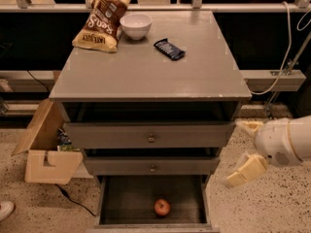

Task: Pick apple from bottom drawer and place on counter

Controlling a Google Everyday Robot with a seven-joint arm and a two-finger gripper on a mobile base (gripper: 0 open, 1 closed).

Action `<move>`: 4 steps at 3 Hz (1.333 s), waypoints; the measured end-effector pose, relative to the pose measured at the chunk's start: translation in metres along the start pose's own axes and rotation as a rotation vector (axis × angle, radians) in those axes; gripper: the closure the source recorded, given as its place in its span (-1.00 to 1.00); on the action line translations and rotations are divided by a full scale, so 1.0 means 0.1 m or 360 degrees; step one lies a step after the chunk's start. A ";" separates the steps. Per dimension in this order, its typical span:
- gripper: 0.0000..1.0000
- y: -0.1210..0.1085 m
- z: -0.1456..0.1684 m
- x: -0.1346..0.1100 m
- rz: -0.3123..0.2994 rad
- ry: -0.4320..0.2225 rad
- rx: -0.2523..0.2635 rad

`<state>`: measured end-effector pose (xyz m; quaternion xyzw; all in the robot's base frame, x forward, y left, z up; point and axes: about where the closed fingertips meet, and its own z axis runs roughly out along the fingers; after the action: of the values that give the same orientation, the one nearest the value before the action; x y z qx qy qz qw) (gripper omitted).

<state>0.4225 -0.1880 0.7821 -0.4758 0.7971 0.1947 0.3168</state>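
Observation:
The apple [162, 207] is small and red-orange and lies on the dark floor of the open bottom drawer [109, 198], near its front middle. The grey counter [150, 72] tops the cabinet above. My gripper [243, 150] is at the right of the cabinet, level with the two upper drawers and outside them. Its two cream fingers [247, 171] are spread wide apart with nothing between them. The gripper is above and to the right of the apple, well apart from it.
On the counter's far part stand a chip bag [101, 21], a white bowl [136, 25] and a dark snack bar [169, 49]. Two closed grey drawers with brass knobs [151, 138] sit above the open one. An open cardboard box [46, 152] stands on the floor at the left.

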 end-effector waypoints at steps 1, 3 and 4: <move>-1.00 -0.09 0.47 0.74 0.0087 0.0003 0.0016; -1.00 0.14 1.48 1.62 0.0060 -0.0059 -0.0158; -1.00 0.45 2.13 1.85 0.0100 -0.0185 -0.0346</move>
<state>0.3869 -0.1541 0.5003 -0.4702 0.7660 0.3170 0.3026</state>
